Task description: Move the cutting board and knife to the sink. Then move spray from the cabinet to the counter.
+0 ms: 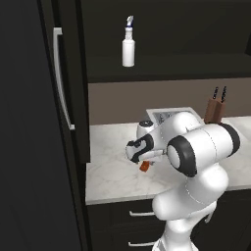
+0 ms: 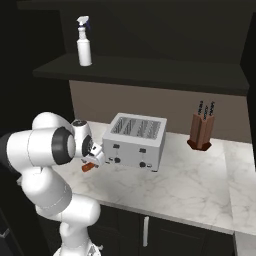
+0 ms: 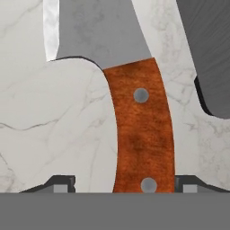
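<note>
knife (image 3: pixel 143 134), curved riveted wooden handle, veined marble counter (image 3: pixel 54 126)

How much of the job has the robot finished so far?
Nothing looks finished yet. Right now the gripper sits low over the knife on the counter, one finger on each side of its orange handle; whether it grips yet is unclear. The spray stands on the cabinet shelf, so that step is left.
</note>
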